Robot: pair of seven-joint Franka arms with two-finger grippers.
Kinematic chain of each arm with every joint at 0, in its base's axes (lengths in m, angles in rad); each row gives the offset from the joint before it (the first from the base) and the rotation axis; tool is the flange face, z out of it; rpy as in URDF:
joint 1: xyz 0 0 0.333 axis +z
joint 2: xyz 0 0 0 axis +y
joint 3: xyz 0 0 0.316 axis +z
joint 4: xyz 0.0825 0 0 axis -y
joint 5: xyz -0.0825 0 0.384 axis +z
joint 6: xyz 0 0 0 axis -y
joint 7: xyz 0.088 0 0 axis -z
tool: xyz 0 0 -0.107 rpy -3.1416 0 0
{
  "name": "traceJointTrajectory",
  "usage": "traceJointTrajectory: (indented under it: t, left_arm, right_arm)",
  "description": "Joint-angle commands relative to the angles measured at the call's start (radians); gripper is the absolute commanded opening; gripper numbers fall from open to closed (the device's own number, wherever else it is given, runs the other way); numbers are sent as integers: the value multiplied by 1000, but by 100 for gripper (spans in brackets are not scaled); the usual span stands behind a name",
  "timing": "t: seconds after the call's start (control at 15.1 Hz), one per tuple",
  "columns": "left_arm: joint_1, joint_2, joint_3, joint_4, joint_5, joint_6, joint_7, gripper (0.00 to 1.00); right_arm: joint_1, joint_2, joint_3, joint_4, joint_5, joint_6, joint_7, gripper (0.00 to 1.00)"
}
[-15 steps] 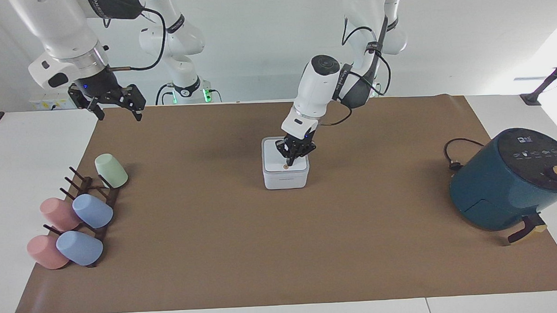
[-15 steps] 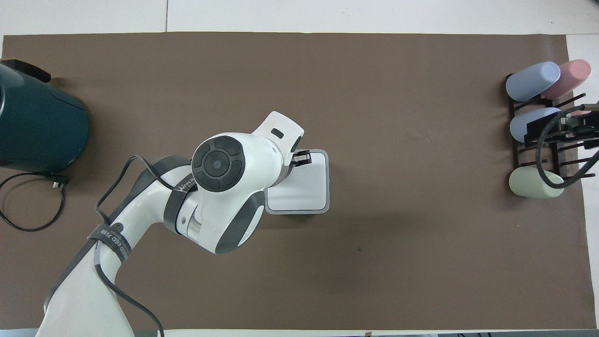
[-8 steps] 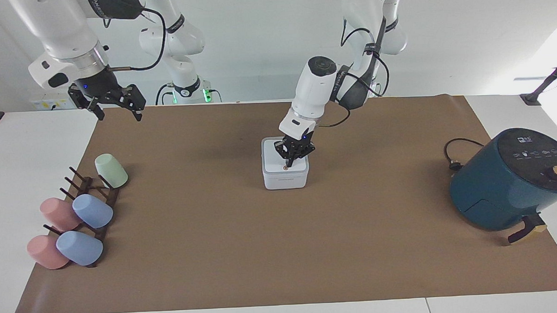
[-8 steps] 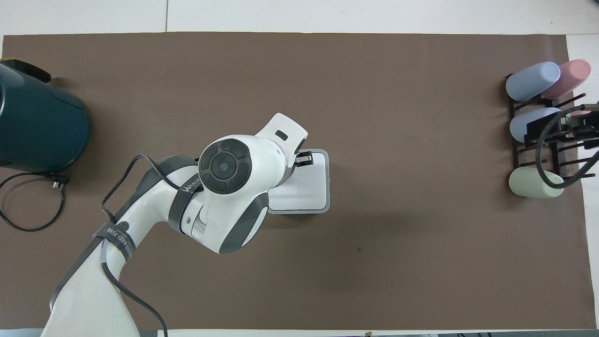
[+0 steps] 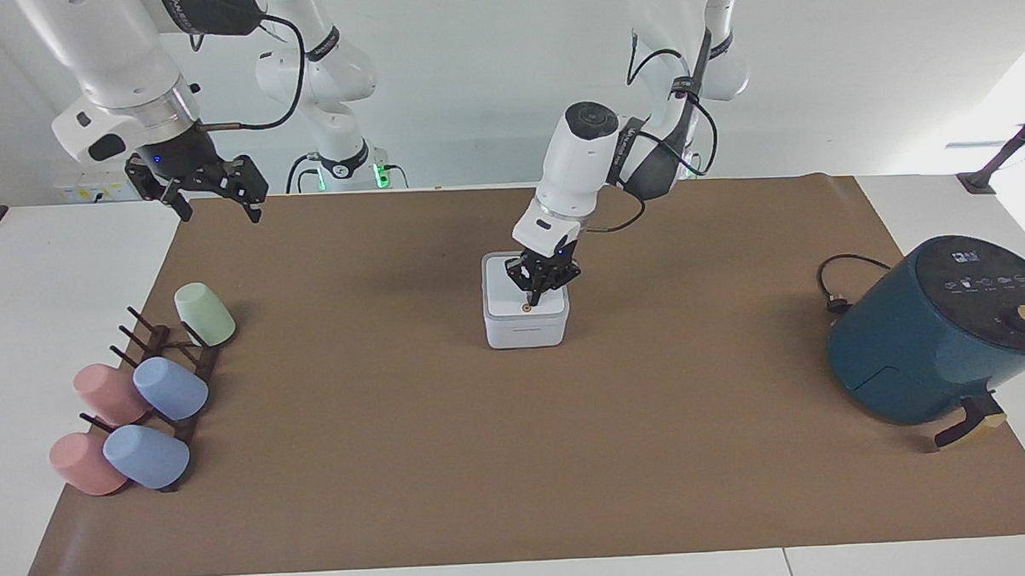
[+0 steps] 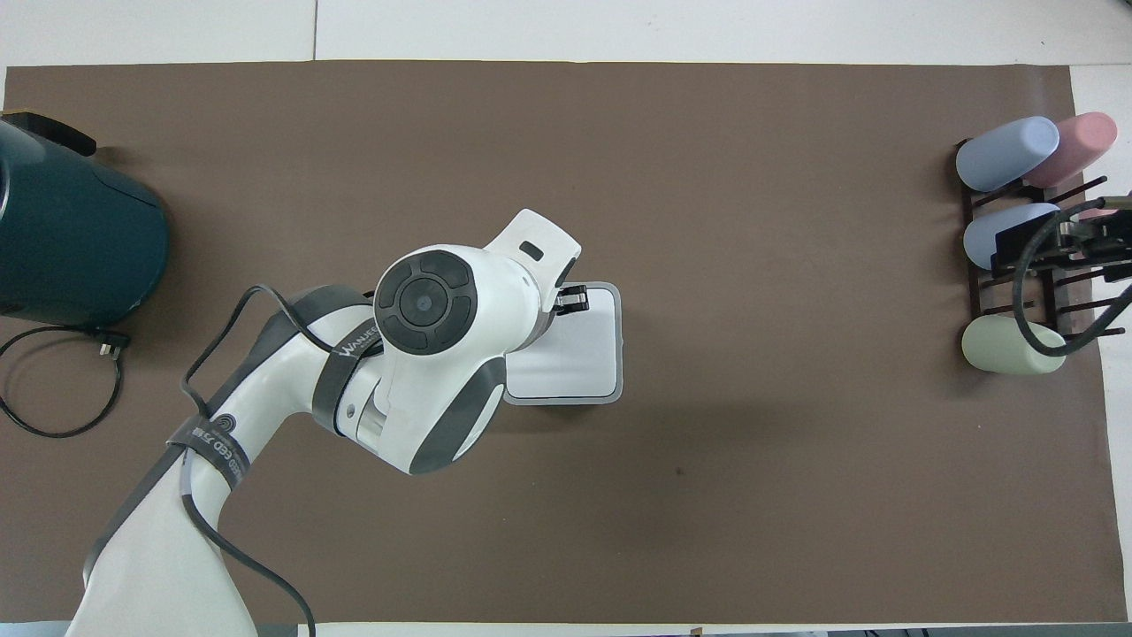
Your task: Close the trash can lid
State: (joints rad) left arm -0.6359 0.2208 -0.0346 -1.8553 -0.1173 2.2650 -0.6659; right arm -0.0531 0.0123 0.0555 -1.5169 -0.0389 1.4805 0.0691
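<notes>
The white trash can (image 5: 527, 331) stands in the middle of the brown mat. Its lid (image 5: 502, 299) lies flat on the can, with the orange-ringed dot (image 5: 526, 306) on top near the edge farthest from the robots. The lid also shows in the overhead view (image 6: 575, 354), partly covered by the left arm. My left gripper (image 5: 532, 297) points down over the lid, fingers shut, its tip just above the dot; it also shows in the overhead view (image 6: 573, 299). My right gripper (image 5: 220, 211) is open and empty, and waits in the air at the right arm's end, over the cup rack (image 6: 1052, 243).
A teal air fryer (image 5: 936, 329) with a black cord (image 5: 836, 289) stands at the left arm's end. A dark cup rack (image 5: 170, 368) with pink, blue and green cups (image 5: 205, 313) lies at the right arm's end. A brown mat (image 5: 518, 458) covers the table.
The left gripper's tip is still just above the orange dot, and its wrist has shifted a little. The lid stays flat. The right arm has not moved.
</notes>
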Motion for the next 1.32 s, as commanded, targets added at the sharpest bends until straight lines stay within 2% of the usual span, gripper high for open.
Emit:
traceJointTrajectory:
  t: [0.0, 0.4, 0.46, 0.53, 0.73, 0.93, 1.12, 1.26]
  left_arm:
    - [62, -55, -4, 57, 7, -174, 46, 0]
    - [241, -224, 1, 71, -4, -413, 227, 0]
    - [284, -247, 2, 71, -4, -453, 283, 17]
    - [330, -267, 2, 71, -4, -484, 345, 99]
    - [458, -310, 4, 76, 7, -556, 529, 100]
    - [563, -314, 8, 123, 24, -639, 682, 100]
    - [613, -288, 8, 246, 50, -767, 712, 100]
    - [611, -278, 7, 287, 86, -818, 712, 100]
  right_arm:
    - [-16, 5, 11, 14, 1, -20, -26, 100]
    - [-16, 5, 11, 14, 1, -20, -26, 100]
    - [-16, 5, 11, 14, 1, -20, -26, 100]
    - [-16, 5, 11, 14, 1, -20, -26, 100]
    - [-16, 5, 11, 14, 1, -20, -26, 100]
    - [-16, 5, 11, 14, 1, -20, -26, 100]
    - [-16, 5, 11, 14, 1, -20, -26, 100]
    - [-16, 5, 11, 14, 1, -20, -26, 100]
